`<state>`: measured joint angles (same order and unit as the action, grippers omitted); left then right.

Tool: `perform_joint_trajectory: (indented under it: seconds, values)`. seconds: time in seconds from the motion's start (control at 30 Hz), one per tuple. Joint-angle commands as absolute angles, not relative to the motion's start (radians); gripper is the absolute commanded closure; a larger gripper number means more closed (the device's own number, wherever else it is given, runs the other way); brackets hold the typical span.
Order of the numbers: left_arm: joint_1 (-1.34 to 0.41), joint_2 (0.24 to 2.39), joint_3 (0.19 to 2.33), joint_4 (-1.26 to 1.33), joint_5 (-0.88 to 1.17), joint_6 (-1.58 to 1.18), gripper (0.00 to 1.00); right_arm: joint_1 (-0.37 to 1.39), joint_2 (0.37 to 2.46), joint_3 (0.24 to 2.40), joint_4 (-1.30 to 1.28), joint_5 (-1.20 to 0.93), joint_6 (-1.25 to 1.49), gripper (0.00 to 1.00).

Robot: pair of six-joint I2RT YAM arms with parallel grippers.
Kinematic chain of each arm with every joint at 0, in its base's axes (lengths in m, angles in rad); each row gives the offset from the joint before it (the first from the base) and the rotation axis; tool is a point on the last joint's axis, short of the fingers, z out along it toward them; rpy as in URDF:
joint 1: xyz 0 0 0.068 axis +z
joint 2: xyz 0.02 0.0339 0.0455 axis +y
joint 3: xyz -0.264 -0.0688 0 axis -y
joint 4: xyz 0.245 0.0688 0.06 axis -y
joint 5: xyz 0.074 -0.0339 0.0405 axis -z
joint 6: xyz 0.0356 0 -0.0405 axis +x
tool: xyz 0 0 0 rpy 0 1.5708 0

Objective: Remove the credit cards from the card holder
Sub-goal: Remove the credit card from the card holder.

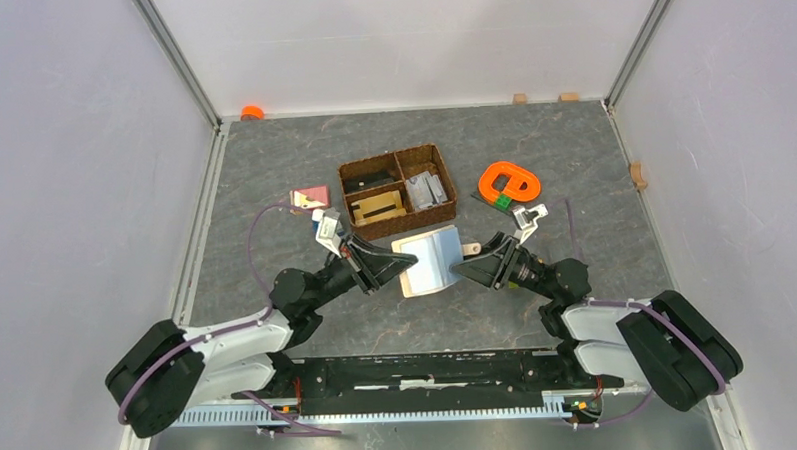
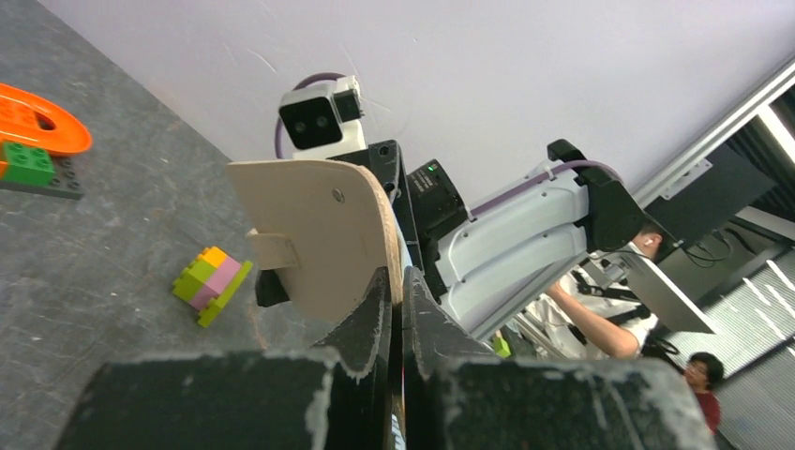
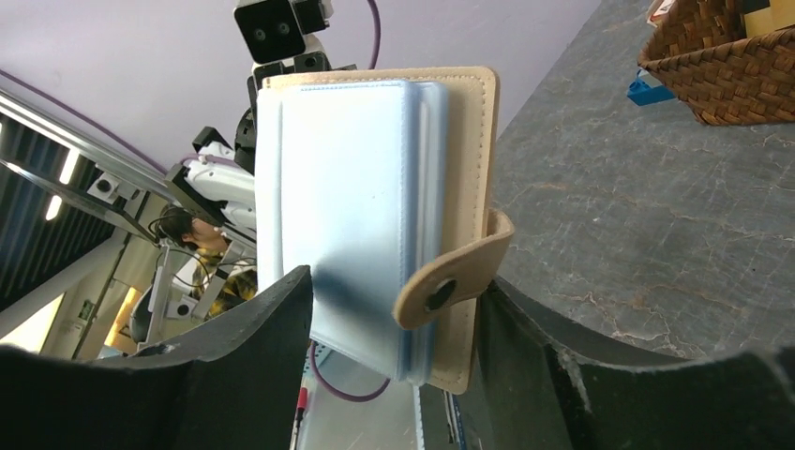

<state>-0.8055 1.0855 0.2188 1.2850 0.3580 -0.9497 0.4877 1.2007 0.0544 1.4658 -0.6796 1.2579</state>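
Observation:
The card holder (image 1: pixel 431 262) hangs in the air between my two arms, beige outside and pale blue-grey inside. My left gripper (image 1: pixel 408 268) is shut on its beige cover (image 2: pixel 319 234), with the edge pinched between the jaws (image 2: pixel 401 281). My right gripper (image 3: pixel 394 300) is open, and its jaws straddle the holder's lower end closely, one by the blue sleeves (image 3: pixel 356 187) and one by the beige cover. The snap tab (image 3: pixel 450 281) hangs loose in front. No credit cards show; the sleeves hide whatever is inside.
A brown woven basket (image 1: pixel 449 188) with several small items stands just beyond the holder. An orange ring piece on bricks (image 1: pixel 509 182) lies to the right. A pink flat item (image 1: pixel 309 197) lies to the left. A small brick stack (image 2: pixel 211 281) sits on the mat.

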Motion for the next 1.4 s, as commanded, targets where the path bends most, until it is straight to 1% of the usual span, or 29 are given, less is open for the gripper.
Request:
perform_joint_trajectory:
  seconds: [0.0, 0.07, 0.17, 0.27, 0.43, 0.67, 0.77, 0.83, 0.87, 0.97, 1.13, 1.2, 1.3, 1.37]
  values:
    - [-0.810, 1.000, 0.235, 1.090, 0.223, -0.812, 0.98, 0.486, 1.184, 0.082, 1.957, -0.701, 1.266, 0.35]
    - [-0.810, 0.967, 0.234, 1.044, 0.203, -0.782, 0.98, 0.481, 1.177, 0.079, 1.957, -0.697, 1.266, 0.38]
    - [-0.810, 0.944, 0.224, 1.031, 0.190, -0.754, 0.98, 0.468, 1.163, 0.068, 1.954, -0.689, 1.265, 0.39]
    - [-0.810, 0.944, 0.234, 1.007, 0.212, -0.731, 0.98, 0.464, 1.163, 0.067, 1.951, -0.689, 1.265, 0.43]
    - [-0.810, 0.947, 0.235, 1.013, 0.248, -0.704, 0.98, 0.454, 1.164, 0.063, 1.948, -0.686, 1.264, 0.45]
    - [-0.810, 0.890, 0.238, 0.904, 0.184, -0.672, 0.98, 0.440, 1.109, 0.051, 1.832, -0.670, 1.197, 0.47]
    - [-0.810, 0.876, 0.236, 0.881, 0.161, -0.669, 0.98, 0.440, 1.080, 0.050, 1.761, -0.665, 1.155, 0.49]
    - [-0.810, 0.881, 0.239, 0.886, 0.166, -0.672, 0.98, 0.439, 1.074, 0.058, 1.711, -0.667, 1.132, 0.53]
    - [-0.810, 0.889, 0.242, 0.893, 0.178, -0.675, 0.98, 0.440, 1.078, 0.062, 1.693, -0.671, 1.123, 0.57]
    - [-0.810, 0.918, 0.248, 0.932, 0.214, -0.688, 0.98, 0.440, 1.100, 0.069, 1.700, -0.681, 1.126, 0.62]
    - [-0.810, 0.904, 0.249, 0.900, 0.189, -0.687, 0.98, 0.440, 1.097, 0.071, 1.681, -0.686, 1.106, 0.64]
    - [-0.810, 0.885, 0.250, 0.863, 0.163, -0.680, 0.98, 0.440, 1.079, 0.077, 1.616, -0.682, 1.057, 0.68]
    - [-0.810, 0.881, 0.267, 0.782, 0.111, -0.667, 0.98, 0.445, 1.035, 0.091, 1.401, -0.647, 0.924, 0.79]
    - [-0.810, 0.905, 0.285, 0.746, 0.099, -0.661, 0.97, 0.454, 1.017, 0.106, 1.279, -0.616, 0.850, 0.83]
